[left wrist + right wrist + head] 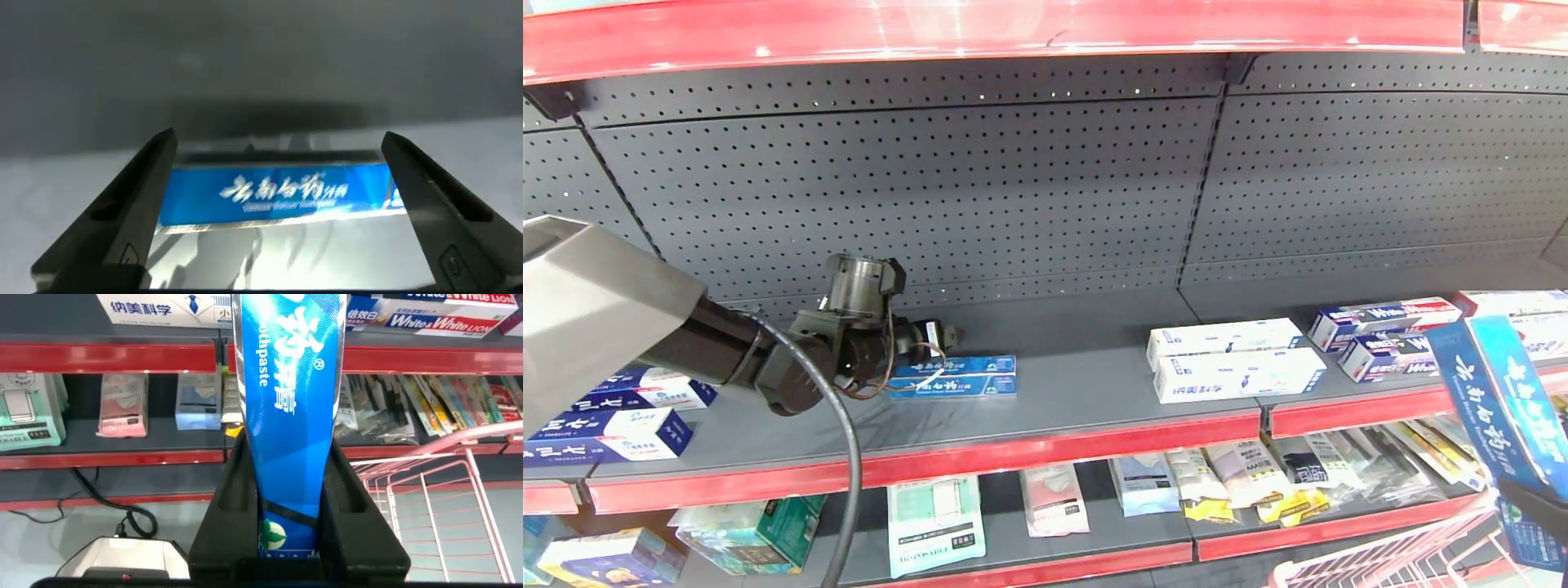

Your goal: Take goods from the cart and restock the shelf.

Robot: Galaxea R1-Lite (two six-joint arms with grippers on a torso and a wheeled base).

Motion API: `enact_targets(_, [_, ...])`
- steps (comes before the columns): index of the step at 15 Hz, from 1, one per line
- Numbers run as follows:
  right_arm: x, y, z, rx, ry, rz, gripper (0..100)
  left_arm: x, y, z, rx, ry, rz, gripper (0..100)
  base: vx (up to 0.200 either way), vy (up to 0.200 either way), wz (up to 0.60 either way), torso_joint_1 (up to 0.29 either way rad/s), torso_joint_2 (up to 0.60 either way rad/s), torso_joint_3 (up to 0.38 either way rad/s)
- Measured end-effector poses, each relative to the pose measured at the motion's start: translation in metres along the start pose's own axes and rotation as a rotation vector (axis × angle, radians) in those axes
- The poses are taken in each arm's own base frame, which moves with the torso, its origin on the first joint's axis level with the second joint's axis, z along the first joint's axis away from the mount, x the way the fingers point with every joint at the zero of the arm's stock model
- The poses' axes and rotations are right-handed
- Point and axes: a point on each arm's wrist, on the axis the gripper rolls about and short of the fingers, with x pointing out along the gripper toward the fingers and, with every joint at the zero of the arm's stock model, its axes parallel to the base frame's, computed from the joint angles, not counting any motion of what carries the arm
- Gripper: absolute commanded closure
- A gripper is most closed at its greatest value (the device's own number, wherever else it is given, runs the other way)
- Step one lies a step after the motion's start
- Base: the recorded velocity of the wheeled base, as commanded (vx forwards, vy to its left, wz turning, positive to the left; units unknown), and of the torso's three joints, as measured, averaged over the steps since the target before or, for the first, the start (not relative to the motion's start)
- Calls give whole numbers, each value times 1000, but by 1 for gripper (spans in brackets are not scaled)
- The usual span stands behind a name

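Two blue toothpaste boxes (953,376) lie stacked on the grey shelf board (1062,384), left of centre. My left gripper (939,347) is inside the shelf just above them. In the left wrist view its fingers (135,208) stand wide open, and a blue box (278,194) lies on the shelf just past the tips of the left gripper (278,139). At the right edge, in front of the shelf, my right gripper (1531,498) is shut on another blue toothpaste box (1494,400), which stands upright. The right wrist view shows this box (290,400) clamped in the right gripper (288,486).
White toothpaste boxes (1233,359) and red-and-white ones (1388,327) lie on the shelf's right part, and blue-and-white boxes (613,416) at its left. The lower shelf carries several packets (1241,482). A pink wire cart (1396,555) stands at the lower right. The shelf between the box groups is bare.
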Motion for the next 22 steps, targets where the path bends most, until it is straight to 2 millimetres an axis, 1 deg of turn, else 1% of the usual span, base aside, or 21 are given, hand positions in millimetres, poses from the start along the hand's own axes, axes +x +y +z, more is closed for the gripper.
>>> enact_targets(2, [0, 0, 0, 0, 3, 1, 100, 9, -1, -1, 17, 4, 3, 0, 0, 0, 0, 0, 0, 0])
enact_targets(8, [1, 0, -3, -2, 14, 2, 100, 27, -17, -1, 54, -6, -19, 0, 0, 0, 0, 0, 0, 0])
enact_targets(11, [1, 0, -3, -1, 11, -1, 100, 38, -25, -3, 64, -13, 8, 0, 0, 0, 0, 0, 0, 0])
enact_targets(14, [0, 0, -3, 0, 9, -1, 100, 42, -28, -11, 81, 44, 21, 0, 0, 0, 0, 0, 0, 0])
enact_targets(18, [0, 0, -3, 0, 8, 0, 100, 43, -32, -11, 88, 54, 18, 0, 0, 0, 0, 0, 0, 0])
enact_targets(22, [0, 0, -2, -1, 6, 1, 100, 45, -32, -12, 90, 54, 29, 0, 0, 0, 0, 0, 0, 0])
